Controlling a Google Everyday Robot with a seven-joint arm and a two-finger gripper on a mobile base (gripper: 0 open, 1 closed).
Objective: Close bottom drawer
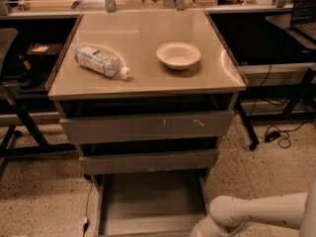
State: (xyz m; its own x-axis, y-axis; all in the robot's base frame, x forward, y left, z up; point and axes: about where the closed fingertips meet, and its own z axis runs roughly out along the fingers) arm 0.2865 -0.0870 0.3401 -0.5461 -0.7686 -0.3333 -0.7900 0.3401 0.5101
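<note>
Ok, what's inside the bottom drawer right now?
The bottom drawer stands open; the floor that shows is bare. Its back is hidden under the middle drawer, its front right corner behind the robot arm. The gripper is out of view, past the lower edge.

A plastic bottle (101, 61) lies on its side at the left of the cabinet top (143, 80), its white cap pointing lower right. A pale bowl (178, 55) stands upright to its right, well apart. Below the top, the widest drawer front (148, 126) shows pale scratches; the next front (148, 162) sits under it. A dark cable (276, 135) curls on the speckled floor (39, 191) at right.
</note>
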